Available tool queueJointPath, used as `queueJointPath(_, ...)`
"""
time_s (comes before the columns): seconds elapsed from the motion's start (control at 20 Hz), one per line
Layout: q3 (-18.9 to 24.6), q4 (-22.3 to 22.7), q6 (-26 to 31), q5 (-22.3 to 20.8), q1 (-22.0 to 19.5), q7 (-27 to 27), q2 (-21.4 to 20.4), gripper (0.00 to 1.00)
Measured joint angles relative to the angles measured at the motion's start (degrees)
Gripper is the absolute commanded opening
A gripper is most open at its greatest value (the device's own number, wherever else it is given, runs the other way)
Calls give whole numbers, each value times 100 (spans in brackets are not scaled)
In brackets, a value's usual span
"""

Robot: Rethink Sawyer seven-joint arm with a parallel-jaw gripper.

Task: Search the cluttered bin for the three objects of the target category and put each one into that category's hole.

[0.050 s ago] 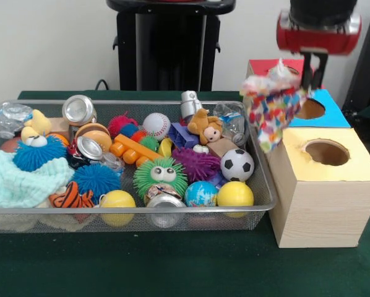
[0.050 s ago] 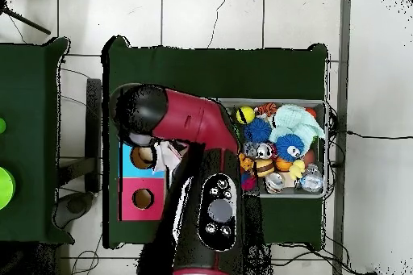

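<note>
My gripper hangs at the right, shut on a white cloth with many coloured spots. The cloth dangles beside and above the blue-topped box hole, in front of the red-topped box. Nearer the camera is the yellow-topped wooden box with its own hole. From overhead, the arm hides the gripper; a pale bit of the cloth shows next to the blue box's hole. A mint knitted cloth lies at the left end of the wire bin.
The bin holds several toys: spiky balls, a soccer ball, a baseball, cans, a teddy, yellow balls and orange bricks. From overhead, the pink box hole sits below the blue one, and the bin lies right of the arm.
</note>
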Motion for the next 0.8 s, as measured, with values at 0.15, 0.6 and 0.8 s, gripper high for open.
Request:
queueJointPath(0.15,-120,-99,502,-170,-59,0,-194,0)
queueJointPath(0.6,-278,-424,956,-531,-307,0,-491,0)
queueJointPath(0.8,-282,-668,1416,-663,-384,0,-567,0)
